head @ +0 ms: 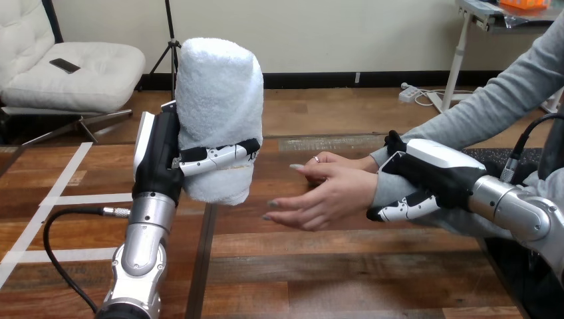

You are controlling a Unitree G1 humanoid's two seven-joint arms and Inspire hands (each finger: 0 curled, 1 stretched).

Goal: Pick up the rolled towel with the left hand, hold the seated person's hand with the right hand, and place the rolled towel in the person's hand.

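The left hand (159, 156) grasps the rolled towel (219, 86) and holds it upright above the left part of the table (332, 266). At the right, the right hand (432, 169) is closed around the person's wrist (384, 189). The person's hand (326, 196) is open, its fingers pointing left, near the towel but not touching it.

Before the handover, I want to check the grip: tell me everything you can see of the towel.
The towel is white, fluffy terry cloth, rolled into a thick cylinder. It stands upright in the air, held by the left hand, whose fingers curl round its lower half. The upper half rises free above the hand. It is to the left of the person's hand, apart from it; nothing else touches it.
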